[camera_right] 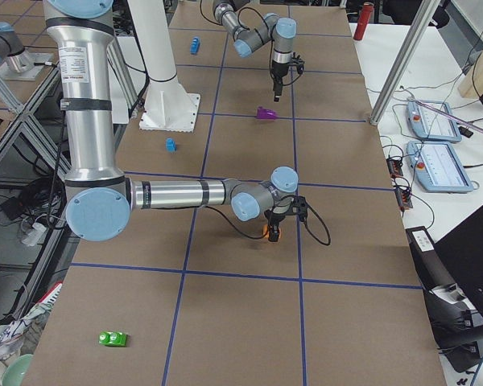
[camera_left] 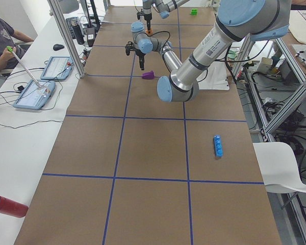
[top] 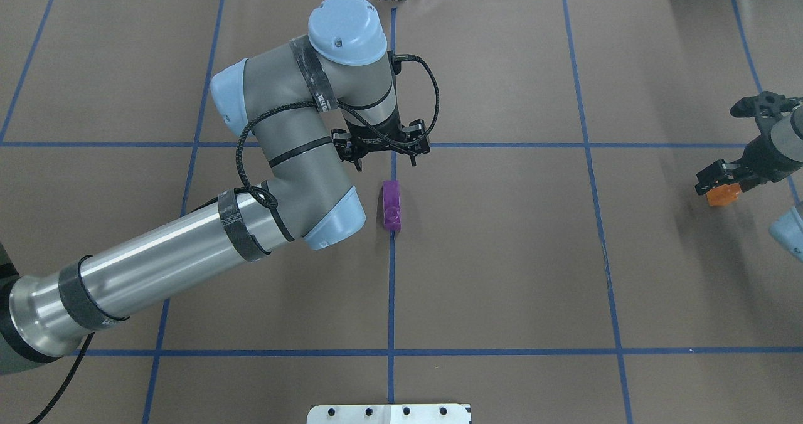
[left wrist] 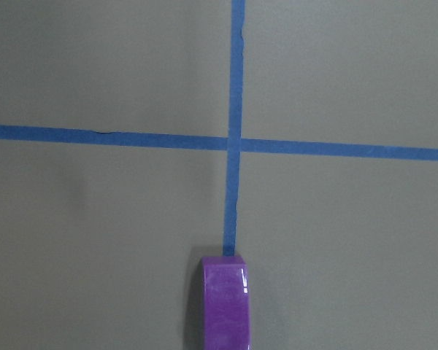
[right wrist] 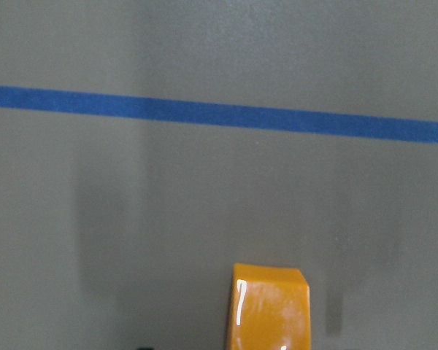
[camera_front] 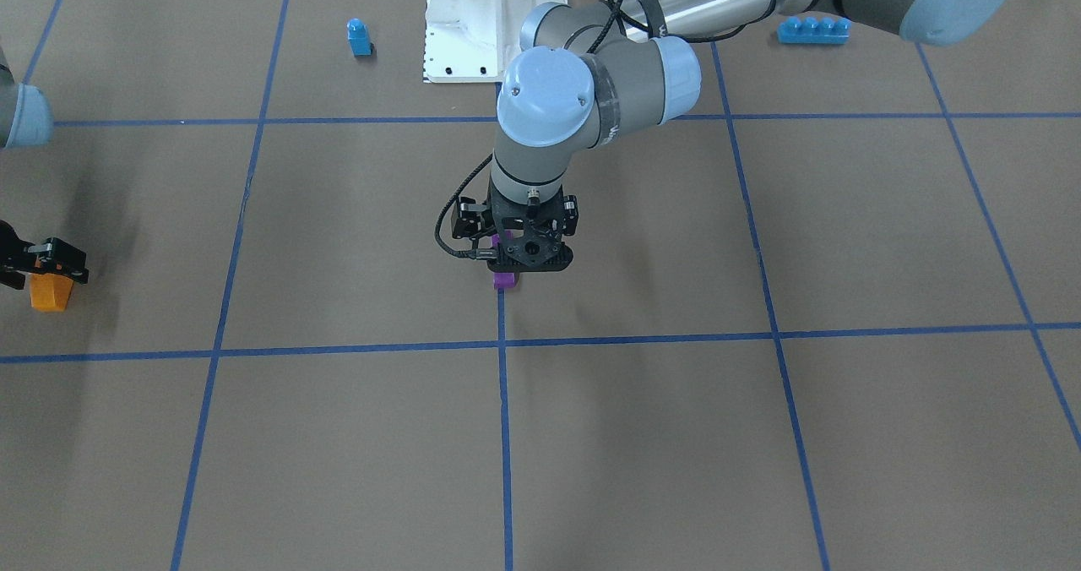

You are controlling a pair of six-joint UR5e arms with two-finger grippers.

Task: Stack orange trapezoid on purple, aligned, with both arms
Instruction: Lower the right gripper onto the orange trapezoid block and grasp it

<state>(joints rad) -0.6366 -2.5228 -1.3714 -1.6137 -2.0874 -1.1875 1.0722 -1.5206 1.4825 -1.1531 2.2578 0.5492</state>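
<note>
purple (top: 391, 206) nr l end effector (top: 384, 155) (apart)

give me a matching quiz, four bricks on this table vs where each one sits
Things:
1. glossy orange trapezoid plastic brick
2. glossy purple plastic brick
3. small blue single-stud plastic brick
4. long blue four-stud plastic brick

Places:
a. on a blue tape line mid-table
b. out on the robot's left of the white base mount
c. at the right gripper
d. close to the base mount, on the robot's right of it

Pairs: 1-c, 2-a, 3-d, 4-b
</note>
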